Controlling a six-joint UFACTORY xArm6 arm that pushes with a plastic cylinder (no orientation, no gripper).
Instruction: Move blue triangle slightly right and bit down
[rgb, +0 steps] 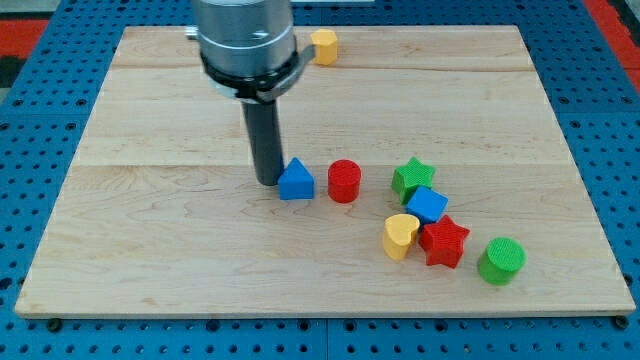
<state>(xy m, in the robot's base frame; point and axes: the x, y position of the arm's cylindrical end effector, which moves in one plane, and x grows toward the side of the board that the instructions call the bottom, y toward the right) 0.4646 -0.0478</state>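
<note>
Blue triangular block (296, 181) sits on the pale wooden desk (150, 220), my tip (268, 182) touching its left side; gripper state cannot be told.

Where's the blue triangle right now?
The blue triangle sits near the board's middle, just left of the red cylinder with a small gap, and my tip is against its left side.
</note>
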